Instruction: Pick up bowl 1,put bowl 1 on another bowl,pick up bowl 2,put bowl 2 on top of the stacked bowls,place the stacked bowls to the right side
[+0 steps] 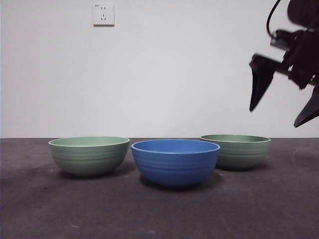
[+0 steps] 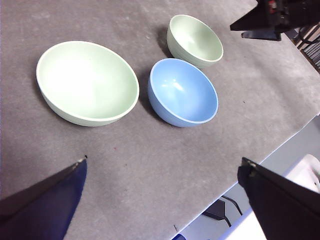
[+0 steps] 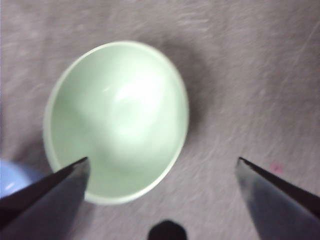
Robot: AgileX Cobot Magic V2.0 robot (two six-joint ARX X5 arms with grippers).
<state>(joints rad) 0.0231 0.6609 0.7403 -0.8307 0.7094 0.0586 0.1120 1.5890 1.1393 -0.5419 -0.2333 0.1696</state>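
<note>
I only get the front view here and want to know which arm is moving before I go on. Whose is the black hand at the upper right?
Observer: It is the right hand. Its wrist view looks straight down into the green bowl on the right, with the jaws spread wide and holding nothing.
Operator: Is anything inside that bowl?
Observer: No, its inside shows bare.
Operator: And the left hand?
Observer: The left hand hangs open above the table's near side, clear of all three bowls. Its view shows the other green bowl and the blue bowl with nothing in them either.
</note>
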